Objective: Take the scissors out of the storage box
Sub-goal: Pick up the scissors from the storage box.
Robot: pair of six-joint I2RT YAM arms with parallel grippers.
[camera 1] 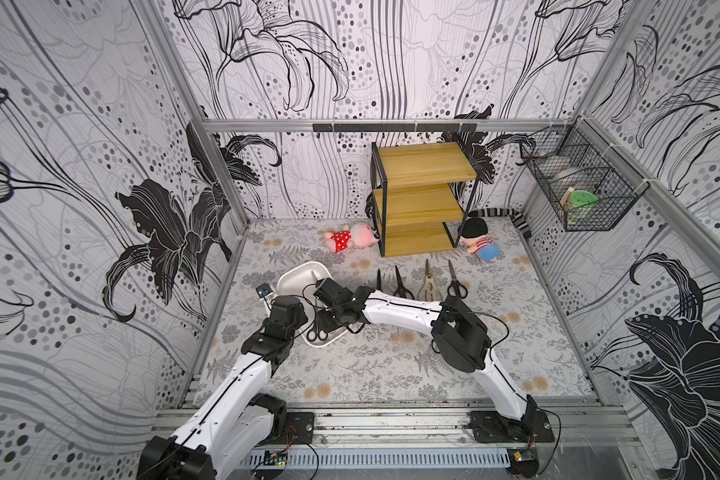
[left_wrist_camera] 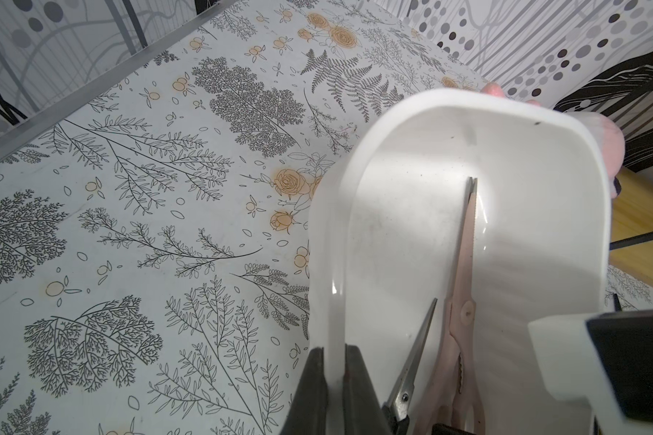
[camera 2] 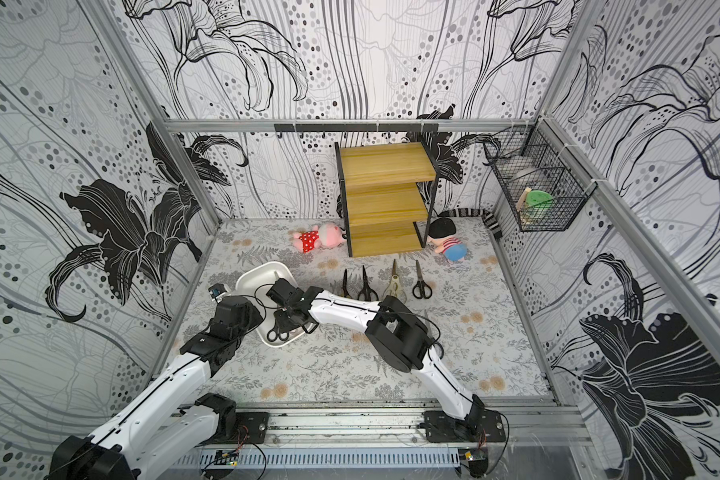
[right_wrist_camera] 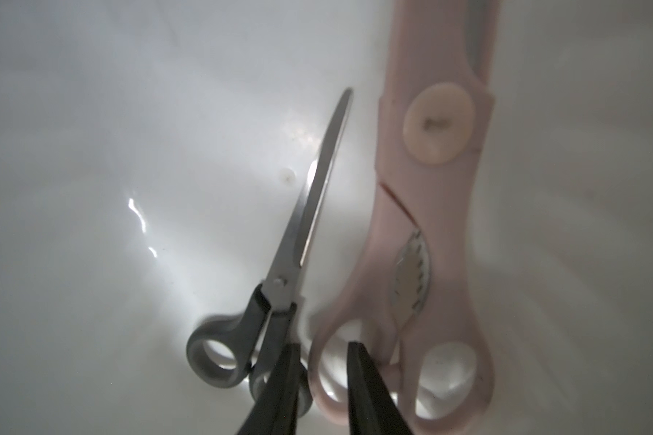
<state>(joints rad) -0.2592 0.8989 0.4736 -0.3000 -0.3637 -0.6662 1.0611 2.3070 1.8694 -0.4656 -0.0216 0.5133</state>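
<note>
You've five pairs of scissors (camera 1: 428, 279) out, right of the storage box (camera 1: 300, 270); a pink pair (right_wrist_camera: 434, 211) and a black pair (right_wrist_camera: 310, 211) wait inside, your left gripper (left_wrist_camera: 334, 348) pinching its wall, right gripper (right_wrist_camera: 323, 350) slightly spread astride the pink handle.

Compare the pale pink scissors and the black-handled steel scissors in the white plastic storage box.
The pale pink scissors are longer and bulkier than the black-handled scissors. Their blades look pink and serrated; the black-handled scissors' are plain steel. Both lie closed in the white plastic storage box.
</note>
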